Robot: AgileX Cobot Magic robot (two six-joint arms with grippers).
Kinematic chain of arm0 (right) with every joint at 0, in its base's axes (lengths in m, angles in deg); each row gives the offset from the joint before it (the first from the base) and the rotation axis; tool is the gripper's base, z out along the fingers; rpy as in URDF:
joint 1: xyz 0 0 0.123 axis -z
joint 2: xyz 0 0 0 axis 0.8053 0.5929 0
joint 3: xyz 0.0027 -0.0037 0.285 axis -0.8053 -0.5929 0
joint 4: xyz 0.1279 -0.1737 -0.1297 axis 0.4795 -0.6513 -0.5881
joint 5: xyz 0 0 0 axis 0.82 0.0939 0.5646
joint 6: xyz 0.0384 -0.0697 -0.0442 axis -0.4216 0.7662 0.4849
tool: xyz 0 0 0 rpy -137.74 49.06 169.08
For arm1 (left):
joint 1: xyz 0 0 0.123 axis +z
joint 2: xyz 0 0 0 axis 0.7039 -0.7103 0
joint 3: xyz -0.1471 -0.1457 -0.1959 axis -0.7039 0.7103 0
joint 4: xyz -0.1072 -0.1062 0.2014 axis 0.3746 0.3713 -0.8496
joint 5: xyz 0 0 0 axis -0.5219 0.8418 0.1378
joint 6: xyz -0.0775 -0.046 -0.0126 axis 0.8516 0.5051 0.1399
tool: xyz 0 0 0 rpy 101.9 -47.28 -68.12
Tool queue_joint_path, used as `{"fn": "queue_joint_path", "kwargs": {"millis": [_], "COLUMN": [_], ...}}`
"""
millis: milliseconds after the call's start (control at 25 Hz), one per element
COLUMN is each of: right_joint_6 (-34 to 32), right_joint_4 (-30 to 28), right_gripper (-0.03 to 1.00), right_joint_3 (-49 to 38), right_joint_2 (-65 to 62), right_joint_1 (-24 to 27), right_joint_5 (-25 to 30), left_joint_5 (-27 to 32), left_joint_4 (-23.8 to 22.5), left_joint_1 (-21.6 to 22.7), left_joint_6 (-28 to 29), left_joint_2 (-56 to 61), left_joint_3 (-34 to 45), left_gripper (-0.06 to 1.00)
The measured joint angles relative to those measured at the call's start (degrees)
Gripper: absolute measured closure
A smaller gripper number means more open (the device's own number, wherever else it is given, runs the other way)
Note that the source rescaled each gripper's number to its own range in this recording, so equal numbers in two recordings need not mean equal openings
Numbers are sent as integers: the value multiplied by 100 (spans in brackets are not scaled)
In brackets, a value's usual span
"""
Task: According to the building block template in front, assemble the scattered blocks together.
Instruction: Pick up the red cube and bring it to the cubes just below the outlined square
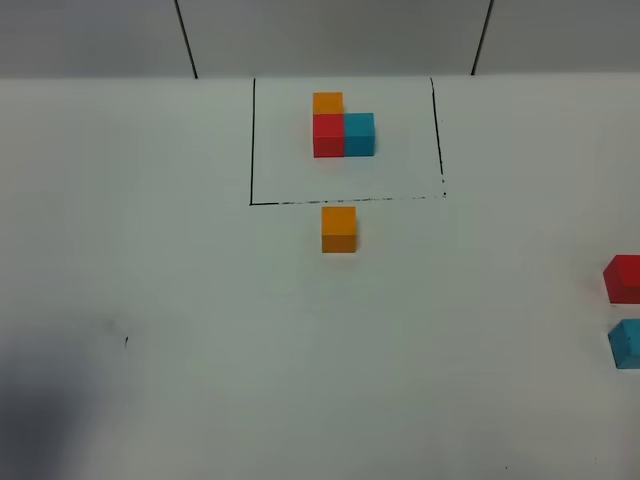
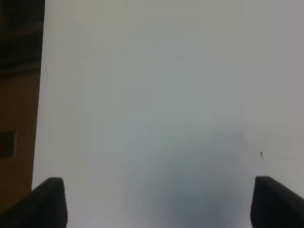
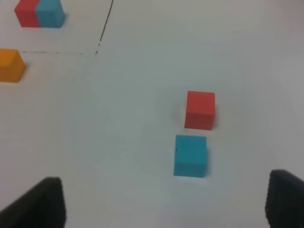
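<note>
Just outside the template (image 1: pixel 343 130) sits the orange block (image 1: pixel 339 229); left gripper (image 2: pixel 161 202) and right gripper (image 3: pixel 166 199) released

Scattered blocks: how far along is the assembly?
Done: nothing is joined. The orange block stands alone just outside the black outline, in front of the template. In hand: nothing; the left gripper and right gripper are open and empty. Left: the red block and blue block sit at the right edge, not touching; both need moving to the orange one to copy the L.
</note>
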Motion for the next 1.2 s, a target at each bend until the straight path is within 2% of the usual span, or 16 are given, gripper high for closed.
{"fn": "queue_joint_path", "kwargs": {"millis": [160,440,600,880,1200], "right_joint_6": [0,0,0,0,0], "right_joint_4": [0,0,0,0,0], "right_gripper": [7,7,7,7,7], "right_joint_3": [0,0,0,0,0], "right_joint_2": [0,0,0,0,0], "right_joint_1": [0,0,0,0,0], "right_joint_5": [0,0,0,0,0], "left_joint_5": [4,-123,-226,-131,90], "left_joint_4": [263,929,1141,1180,1141], "left_joint_1": [0,0,0,0,0], "left_joint_6": [-53,-623,-767,-878,-884], "left_joint_2": [973,2305,2963,3939,3967], "left_joint_3": [518,1325,1684,2163,2313], "left_gripper": [14,14,14,14,15]}}
